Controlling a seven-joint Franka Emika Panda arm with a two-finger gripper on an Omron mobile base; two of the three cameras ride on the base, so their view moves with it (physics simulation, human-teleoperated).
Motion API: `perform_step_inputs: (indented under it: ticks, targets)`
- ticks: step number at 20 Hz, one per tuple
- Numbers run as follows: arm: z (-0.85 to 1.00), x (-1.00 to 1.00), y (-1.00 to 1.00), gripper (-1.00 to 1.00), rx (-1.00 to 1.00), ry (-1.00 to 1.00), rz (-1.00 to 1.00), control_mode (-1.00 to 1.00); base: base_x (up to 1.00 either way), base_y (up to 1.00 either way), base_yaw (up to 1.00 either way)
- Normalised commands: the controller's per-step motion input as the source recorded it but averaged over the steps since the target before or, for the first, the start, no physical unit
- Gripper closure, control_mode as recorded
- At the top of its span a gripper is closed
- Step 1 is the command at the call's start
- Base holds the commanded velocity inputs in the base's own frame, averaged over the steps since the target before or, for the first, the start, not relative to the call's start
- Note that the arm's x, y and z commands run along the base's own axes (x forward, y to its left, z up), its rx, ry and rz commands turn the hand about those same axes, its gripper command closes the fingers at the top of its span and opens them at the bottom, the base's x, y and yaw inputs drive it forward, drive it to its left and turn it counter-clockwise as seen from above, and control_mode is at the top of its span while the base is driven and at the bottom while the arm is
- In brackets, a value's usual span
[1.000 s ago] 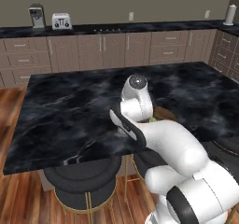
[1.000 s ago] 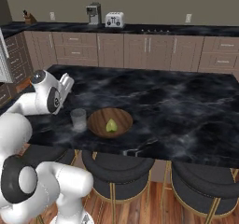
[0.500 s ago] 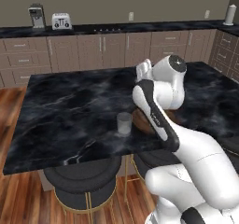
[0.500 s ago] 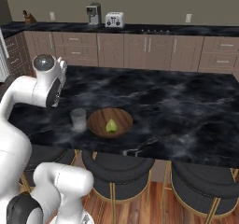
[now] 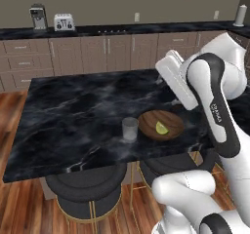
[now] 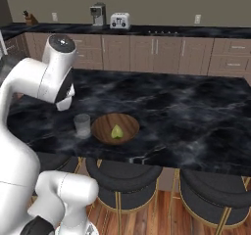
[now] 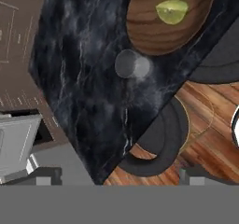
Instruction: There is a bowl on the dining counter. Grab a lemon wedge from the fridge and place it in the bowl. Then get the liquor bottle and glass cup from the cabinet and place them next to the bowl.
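The claw (image 7: 114, 176) hangs high over the near corner of the counter (image 7: 88, 101), looking down on it; its two dark tips stand far apart at the bottom of the hand view, one low left and one low right, fully spread with nothing between them and nothing held. Below it in that view sits the cup (image 7: 132, 65), upright and seen from above, on the black marble just beside the bowl (image 7: 165, 20), the two close but whether they touch cannot be told. The lemon wedge (image 7: 172, 10) lies inside the bowl, on its brown wooden floor. In the left base view the arm bends up and over the counter's right side, above and behind the bowl (image 5: 161, 125), with the wedge (image 5: 161, 127) in it and the cup (image 5: 130, 128) standing to its left near the front edge of the counter (image 5: 73, 111). In the right base view the cup (image 6: 82, 125) again stands left of the bowl (image 6: 115, 129), the wedge (image 6: 116, 131) near the bowl's middle, and the arm's upper joint hangs above and left of the cup. Dark round stools (image 6: 125, 177) are tucked under the counter's (image 6: 186, 111) near edge on the wood floor. Along the back wall run brown drawer units with a toaster (image 6: 119, 21) and a coffee machine (image 6: 98, 14) on top.
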Motion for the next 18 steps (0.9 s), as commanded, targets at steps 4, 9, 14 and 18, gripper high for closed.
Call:
perform_step_inputs:
  ticks: [4,9,14,18]
  targets:
    - [0.14,-1.00,-0.15,-1.00,-0.44,-0.11,0.60,-1.00,0.00,0.00,0.00]
    - [-0.02,-0.98,-0.26,-1.00,-0.51,-0.21,0.49,-1.00,0.00,0.00,0.00]
    - [-0.32,-0.67,-0.30,-1.00,-0.30,-0.18,0.27,-1.00,0.00,0.00,0.00]
    - [-0.41,-0.09,-0.09,-1.00,-0.09,0.01,0.04,-1.00,0.00,0.00,0.00]
